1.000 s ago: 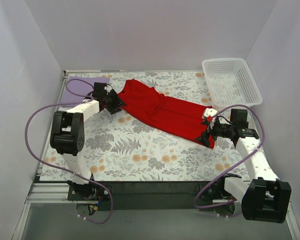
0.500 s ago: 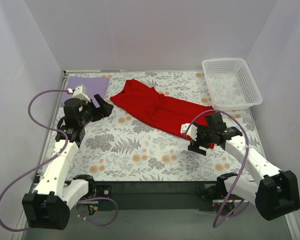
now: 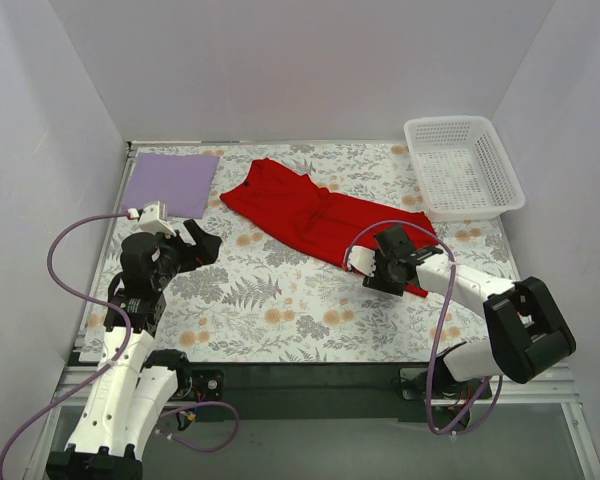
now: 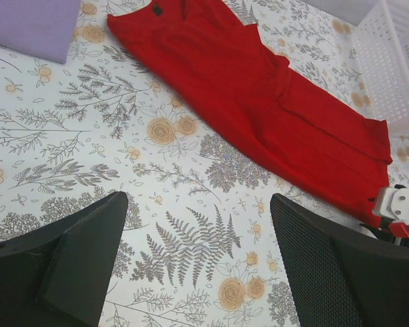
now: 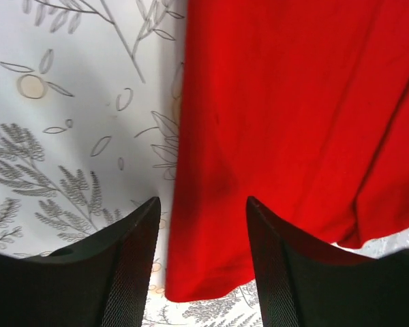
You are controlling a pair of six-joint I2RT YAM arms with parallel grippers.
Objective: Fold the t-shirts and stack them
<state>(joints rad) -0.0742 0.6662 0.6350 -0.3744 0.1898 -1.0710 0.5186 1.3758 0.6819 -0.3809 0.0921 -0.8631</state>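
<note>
On the floral worktop (image 3: 280,310) the red t-shirt (image 3: 315,215) lies as a long diagonal strip, collar end near the flat lavender t-shirt (image 3: 172,183) in the far left corner; left gripper (image 4: 198,199) has let go of the collar end and backed off toward its base, jaws wide apart, empty; right gripper (image 5: 201,201) has swung round low over the hem's near corner, jaws apart astride the edge, not clamped yet; I'd guess a crosswise fold is next.
</note>
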